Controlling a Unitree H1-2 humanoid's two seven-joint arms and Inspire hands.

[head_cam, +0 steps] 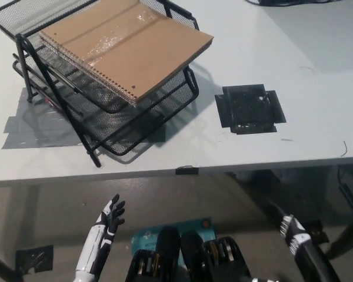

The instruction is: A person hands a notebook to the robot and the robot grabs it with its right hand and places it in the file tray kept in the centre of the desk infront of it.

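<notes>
A brown spiral-bound notebook lies in the top level of the black mesh file tray, its corner sticking out past the tray's right rim. No hand touches it. My black right hand hangs below the desk's front edge at the lower right, holding nothing, fingers loosely apart. At the lower left, also below the desk edge, my white left hand rests with its fingers spread.
A black tape patch marks the white desk to the right of the tray. Grey tape lies under the tray's left side. A teal item sits on the floor below.
</notes>
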